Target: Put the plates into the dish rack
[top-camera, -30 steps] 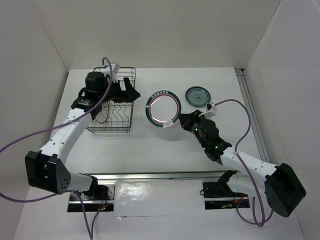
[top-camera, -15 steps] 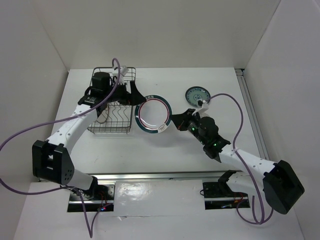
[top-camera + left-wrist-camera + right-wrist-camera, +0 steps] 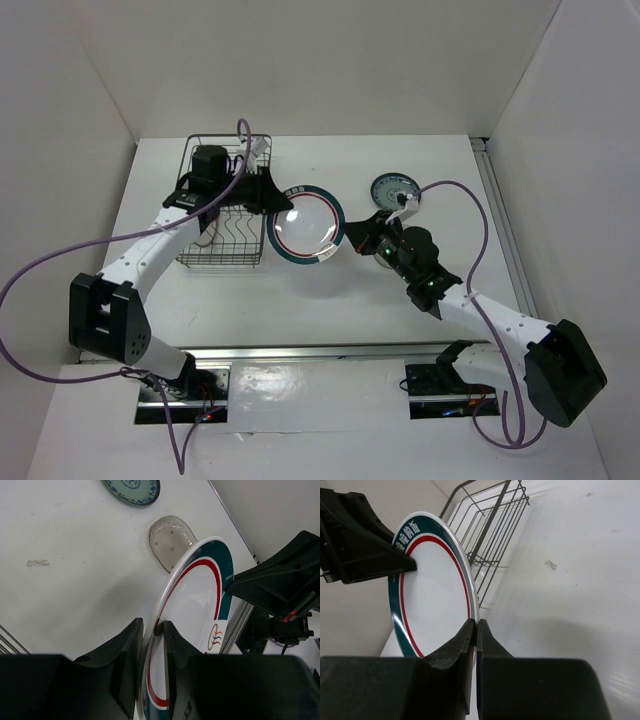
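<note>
A white plate with a dark-green-and-red rim (image 3: pixel 308 225) is held on edge above the table, just right of the dish rack (image 3: pixel 225 262). My right gripper (image 3: pixel 355 238) is shut on its right rim; in the right wrist view the gripper (image 3: pixel 475 625) pinches the plate (image 3: pixel 435 595) with the rack (image 3: pixel 490 525) behind. My left gripper (image 3: pixel 280 198) is closing on the opposite rim; in the left wrist view the gripper (image 3: pixel 152 627) straddles the plate's edge (image 3: pixel 200 595). A blue-patterned pale green plate (image 3: pixel 393 188) lies flat at the back right. A translucent grey plate (image 3: pixel 171 540) lies on the table under my right gripper.
A pale plate (image 3: pixel 203 232) stands inside the rack near its left side. White walls close in the table on three sides. The right arm's purple cable (image 3: pixel 470 200) loops over the table's right part.
The right arm carried the rimmed plate left toward the rack. The left gripper came out from over the rack, reached the plate's left rim and is closing on it.
</note>
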Controlling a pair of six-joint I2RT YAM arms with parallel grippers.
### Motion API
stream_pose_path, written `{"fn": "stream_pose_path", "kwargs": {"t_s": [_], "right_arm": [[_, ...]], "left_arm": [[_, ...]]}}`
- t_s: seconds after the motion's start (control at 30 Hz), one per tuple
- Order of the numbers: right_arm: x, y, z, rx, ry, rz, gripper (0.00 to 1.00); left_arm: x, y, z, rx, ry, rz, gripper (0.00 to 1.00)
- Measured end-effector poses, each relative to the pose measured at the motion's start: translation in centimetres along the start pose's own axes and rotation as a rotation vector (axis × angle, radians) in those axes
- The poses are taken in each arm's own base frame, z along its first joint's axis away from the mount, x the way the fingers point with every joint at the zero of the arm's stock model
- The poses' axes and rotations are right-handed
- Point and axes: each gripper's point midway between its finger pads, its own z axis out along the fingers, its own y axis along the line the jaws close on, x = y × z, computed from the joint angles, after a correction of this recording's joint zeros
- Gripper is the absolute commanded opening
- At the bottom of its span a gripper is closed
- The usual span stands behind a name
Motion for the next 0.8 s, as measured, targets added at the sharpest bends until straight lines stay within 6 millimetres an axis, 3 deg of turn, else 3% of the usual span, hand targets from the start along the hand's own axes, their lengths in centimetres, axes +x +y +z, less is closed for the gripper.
{"fn": "stream_pose_path", "kwargs": {"t_s": [0.1,0.23,0.3,0.33,0.37,0.4,0.5,0.8], "right_arm": [[0.0,-0.8,0.2,0.027,-0.001,-0.002,0.00],[0.0,-0.8,0.2,0.025,-0.003,-0.002,0.00],[-0.2,-0.6,0.2,0.020,-0.009,-0.002,0.08],[-0.2,-0.6,0.2,0.018,-0.011,-0.002,0.21],[-0.3,-0.5,0.2,0.015,-0.014,0.000,0.49],[-0.4,-0.4,0.3,0.011,-0.016,0.005,0.85],[-0.5,-0.1,0.3,-0.001,-0.020,0.001,1.00],[-1.0,-1.2,-0.3,0.062,-0.037,-0.033,1.00]], "left_arm": [[-0.2,-0.4,0.0,0.019,-0.004,0.014,0.23],[-0.4,-0.8,-0.3,0.027,-0.011,0.021,0.00],[-0.6,-1.1,-0.5,0.030,-0.018,0.028,0.00],[-0.7,-1.2,-0.6,0.032,-0.022,0.032,0.00],[-0.8,-1.4,-0.7,0.034,-0.025,0.034,0.00],[-0.9,-1.6,-0.9,0.040,-0.027,0.037,0.00],[-1.0,-1.5,-1.0,0.018,-0.037,0.050,0.00],[-2.7,-0.2,-3.8,-0.190,-0.117,0.085,0.00]]}}
